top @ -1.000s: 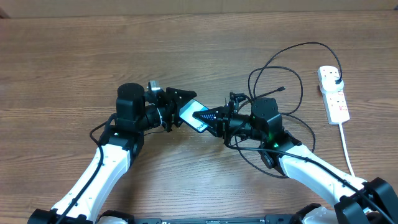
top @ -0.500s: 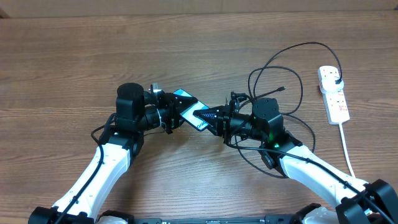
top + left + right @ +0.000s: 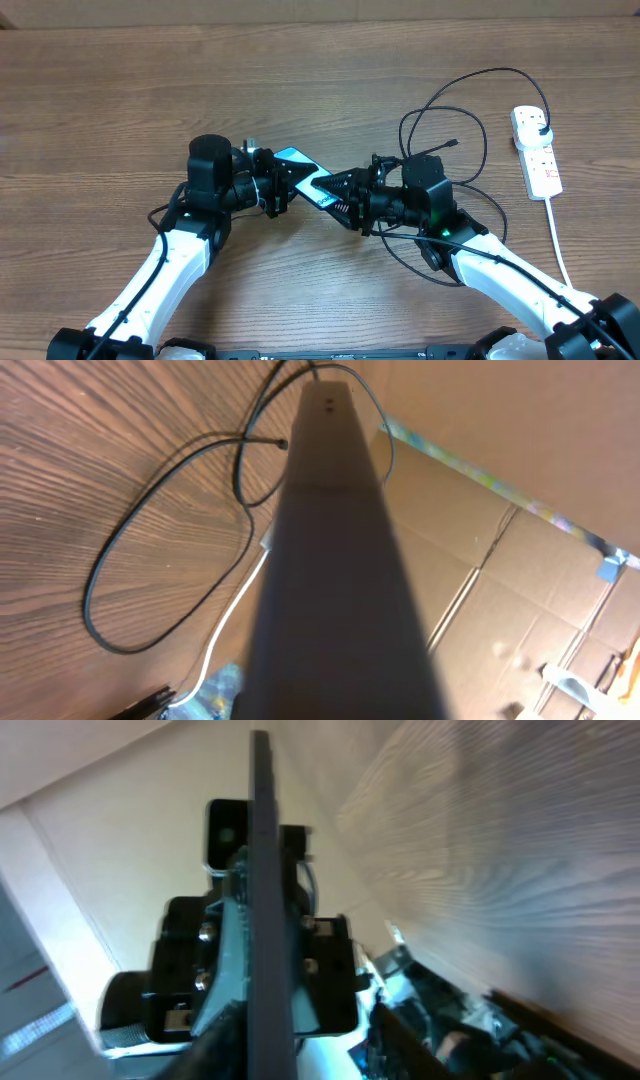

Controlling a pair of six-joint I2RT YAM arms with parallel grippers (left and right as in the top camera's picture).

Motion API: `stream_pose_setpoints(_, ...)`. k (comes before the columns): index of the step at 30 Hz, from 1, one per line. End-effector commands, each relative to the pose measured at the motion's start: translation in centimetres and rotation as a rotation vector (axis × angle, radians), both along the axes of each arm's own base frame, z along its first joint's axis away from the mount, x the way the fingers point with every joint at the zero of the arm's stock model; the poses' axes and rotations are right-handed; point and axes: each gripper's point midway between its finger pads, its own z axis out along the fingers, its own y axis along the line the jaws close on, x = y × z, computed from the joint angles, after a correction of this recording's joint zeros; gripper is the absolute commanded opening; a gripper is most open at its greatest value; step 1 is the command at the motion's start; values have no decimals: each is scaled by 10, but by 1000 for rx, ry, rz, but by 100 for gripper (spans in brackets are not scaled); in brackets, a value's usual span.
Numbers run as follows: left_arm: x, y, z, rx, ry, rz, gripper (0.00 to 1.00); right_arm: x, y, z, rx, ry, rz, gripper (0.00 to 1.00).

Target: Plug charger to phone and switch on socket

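The right gripper (image 3: 342, 190) has been brought to the phone (image 3: 297, 158), which is clamped in the jaws of the left gripper (image 3: 288, 182). Whether the right jaws are opening cannot be told. The phone's writing cannot be read.

Phone (image 3: 296, 157): teal screen lit, tilted, mid-table.
Charger (image 3: 497, 70): black cable lay looped, plugged into socket.
Socket (image 3: 537, 152): white strip, far right.

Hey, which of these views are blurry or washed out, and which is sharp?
Overhead: sharp, evenly lit, the phone glowing bright. Left wrist: the phone fills the middle as a dark, out-of-focus slab; the table beside it is crisper. Right wrist: soft throughout, wood grain washed pale.
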Motion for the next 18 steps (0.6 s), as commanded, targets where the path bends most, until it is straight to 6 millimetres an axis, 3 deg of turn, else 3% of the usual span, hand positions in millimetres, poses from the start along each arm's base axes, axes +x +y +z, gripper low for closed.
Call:
stream_pose_setpoints(1, -2, -7, 23, -7, -122, -67, 4, -5, -4, -29, -71, 74, -19, 41)
stream_pose_setpoints(7, -5, 0, 0, 108, -139, -72, 4, 0, -10, -39, -132, 37, -47, 54)
stream_pose_setpoints(11, -13, 5, -17, 165, -100, -93, 4, 8, -21, -52, -242, -74, -64, 70)
stream_pose_setpoints(14, -16, 6, -19, 176, -111, -111, 4, 14, -31, -64, -330, -110, -102, 80)
stream_pose_setpoints(18, -13, 12, -18, 175, -111, -98, 4, 18, -43, -76, -428, -155, -117, 83)
